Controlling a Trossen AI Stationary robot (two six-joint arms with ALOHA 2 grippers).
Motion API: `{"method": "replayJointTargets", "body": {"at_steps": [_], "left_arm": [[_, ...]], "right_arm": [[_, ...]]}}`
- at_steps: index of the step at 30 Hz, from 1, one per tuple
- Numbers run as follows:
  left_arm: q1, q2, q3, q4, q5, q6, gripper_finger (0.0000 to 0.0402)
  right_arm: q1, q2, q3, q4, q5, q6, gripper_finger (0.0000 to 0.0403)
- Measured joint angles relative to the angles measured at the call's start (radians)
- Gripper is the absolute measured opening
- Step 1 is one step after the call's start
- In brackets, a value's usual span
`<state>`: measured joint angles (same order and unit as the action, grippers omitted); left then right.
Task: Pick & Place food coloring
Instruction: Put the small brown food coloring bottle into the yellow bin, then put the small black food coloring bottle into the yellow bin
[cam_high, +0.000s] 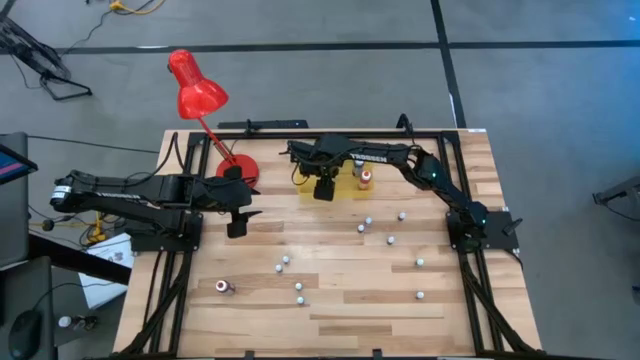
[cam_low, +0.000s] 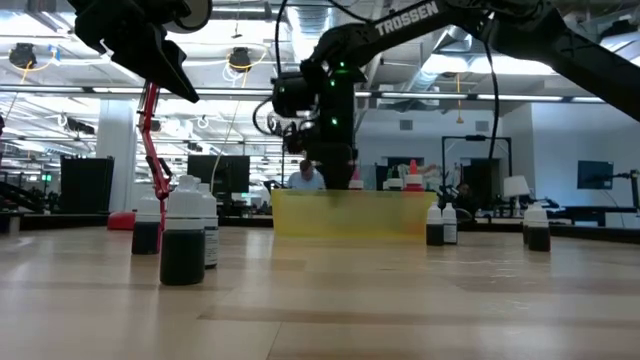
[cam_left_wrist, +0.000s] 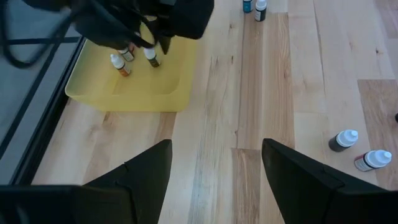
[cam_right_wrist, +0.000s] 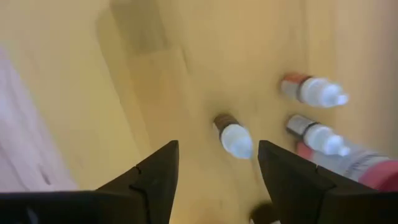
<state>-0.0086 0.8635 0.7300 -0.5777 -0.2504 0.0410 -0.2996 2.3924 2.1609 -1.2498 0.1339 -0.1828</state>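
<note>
Several tiny food coloring bottles with pale caps stand scattered on the wooden table (cam_high: 330, 320), such as one (cam_high: 391, 240) in the high view and a dark one (cam_low: 185, 240) in the low view. A red one (cam_high: 222, 287) lies on its side. A few more stand inside the shallow yellow tray (cam_high: 345, 190). My right gripper (cam_right_wrist: 217, 146) hovers open above the tray, its fingers on either side of a brown bottle (cam_right_wrist: 232, 135) without touching it. My left gripper (cam_left_wrist: 216, 144) is open and raised over the table's left part (cam_high: 237, 225).
A red desk lamp (cam_high: 195, 90) stands at the table's far left, its base (cam_high: 238, 168) next to the tray. Black frame rails run along the table's edges. Two bottles (cam_left_wrist: 344, 140) stand near the left gripper. Bare wood stretches along the near edge.
</note>
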Motion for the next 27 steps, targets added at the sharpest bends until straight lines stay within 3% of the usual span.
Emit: {"method": "replayJointTargets", "body": {"at_steps": [8,13,20,27], "left_arm": [[0.0,0.0,0.0,0.0,0.0,-0.007,0.0242],[0.0,0.0,0.0,-0.02,0.0,-0.037,0.0242],[0.0,0.0,0.0,-0.027,0.001,-0.053,0.0242],[0.0,0.0,0.0,-0.037,0.002,-0.064,0.0242]], "right_arm": [[-0.001,-0.011,0.191,-0.201,-0.001,0.036,0.0206],[0.017,-0.06,0.179,-0.333,-0.017,0.116,0.02],[0.081,-0.195,0.17,-0.323,-0.288,0.178,0.0189],[0.217,-0.341,0.17,-0.321,-0.31,0.209,0.0178]]}}
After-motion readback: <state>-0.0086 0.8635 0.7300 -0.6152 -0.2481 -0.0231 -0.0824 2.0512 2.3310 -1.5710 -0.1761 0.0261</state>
